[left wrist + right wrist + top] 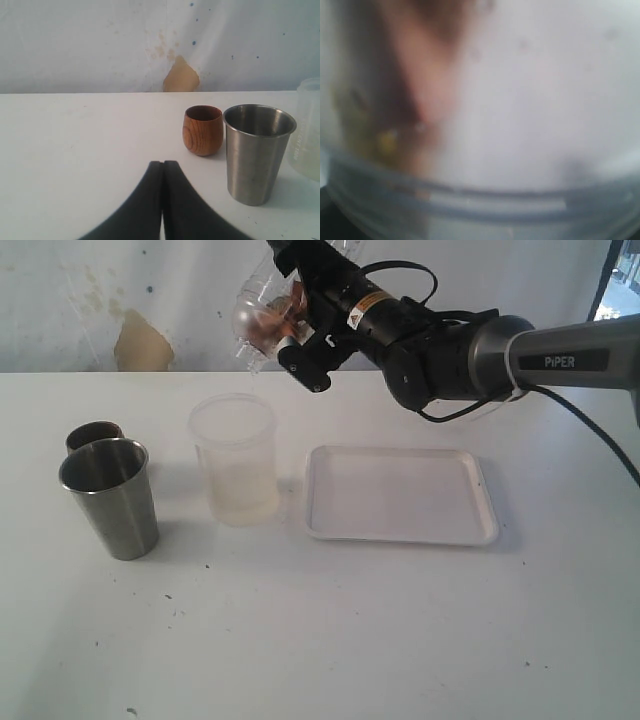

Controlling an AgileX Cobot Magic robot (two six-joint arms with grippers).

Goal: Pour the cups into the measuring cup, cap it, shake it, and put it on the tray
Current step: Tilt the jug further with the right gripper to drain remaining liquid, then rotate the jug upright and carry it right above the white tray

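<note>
**Measuring cup aloft in right claw**

Right claw (pixel 292 335) is spread wide and clamped round the clear measuring cup (pixel 255 315). The cup hangs tilted in the air, above the frosted tub (pixel 235 475), with brownish contents inside. The right wrist view is blurred plastic only. Left claw (pixel 163 167) is fully closed, holding nothing, over the table (pixel 300 640). Steel cup (pixel 110 498) and brown cup (pixel 92 434) stand close together left of the tub. Tray (pixel 400 495) lies just right of it.
</note>
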